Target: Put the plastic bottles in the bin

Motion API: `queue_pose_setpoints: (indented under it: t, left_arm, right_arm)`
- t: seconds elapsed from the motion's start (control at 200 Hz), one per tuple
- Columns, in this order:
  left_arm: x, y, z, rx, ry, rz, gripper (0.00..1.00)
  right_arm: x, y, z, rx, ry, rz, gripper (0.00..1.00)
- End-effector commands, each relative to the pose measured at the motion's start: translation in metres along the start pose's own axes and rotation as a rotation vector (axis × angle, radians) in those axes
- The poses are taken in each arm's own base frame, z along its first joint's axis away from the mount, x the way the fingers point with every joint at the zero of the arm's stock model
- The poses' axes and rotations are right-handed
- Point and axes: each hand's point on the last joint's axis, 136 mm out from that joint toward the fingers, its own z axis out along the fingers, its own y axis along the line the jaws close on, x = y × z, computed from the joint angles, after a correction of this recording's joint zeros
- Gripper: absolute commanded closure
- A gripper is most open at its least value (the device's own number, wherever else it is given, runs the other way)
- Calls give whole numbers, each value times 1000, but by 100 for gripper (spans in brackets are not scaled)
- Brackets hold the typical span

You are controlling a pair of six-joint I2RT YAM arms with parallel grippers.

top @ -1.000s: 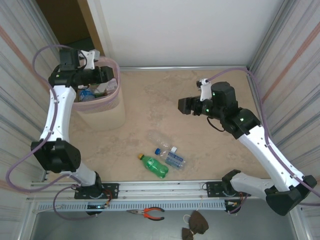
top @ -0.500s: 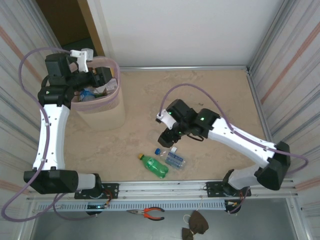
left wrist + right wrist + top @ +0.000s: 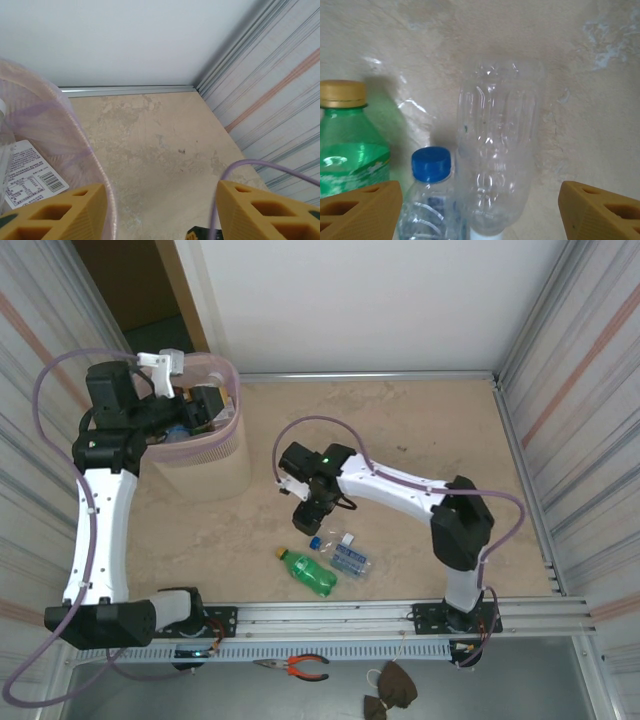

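Note:
Three plastic bottles lie on the floor in front of the arms: a green one with a yellow cap, a clear one with a blue cap, and a clear crumpled one. My right gripper hangs open just over the crumpled bottle, one finger on each side, touching nothing. The pink mesh bin stands at the back left with bottles inside. Over its rim, my left gripper is open and holds nothing.
Corrugated metal walls close both sides and a white wall closes the back. A metal rail runs along the front. Pliers and a dark object lie beyond it.
The right arm swung left from mid-air and came down over the bottles, its jaws opening wider. The left gripper stayed over the bin and opened further.

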Motion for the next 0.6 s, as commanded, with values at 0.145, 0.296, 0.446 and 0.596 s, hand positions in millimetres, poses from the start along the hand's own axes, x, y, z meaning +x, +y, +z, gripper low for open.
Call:
queue_pose_setpoints:
  t: [0.145,0.296,0.446,0.596]
  left_arm:
    - [0,-9,-9,13,-2,52,40]
    - [1,-9,-7,18,1,50,40]
    - [1,-8,-7,18,0,54,40]
    - [1,-9,-7,24,0,52,40]
  right_arm:
    - [-11,-9,24,56,89,-76,18]
    - [-19,-10,37,65,99,-92,18]
    - [-23,-17,49,97,121,-100,18]
    - [-22,-17,60,84,142,-100,19]
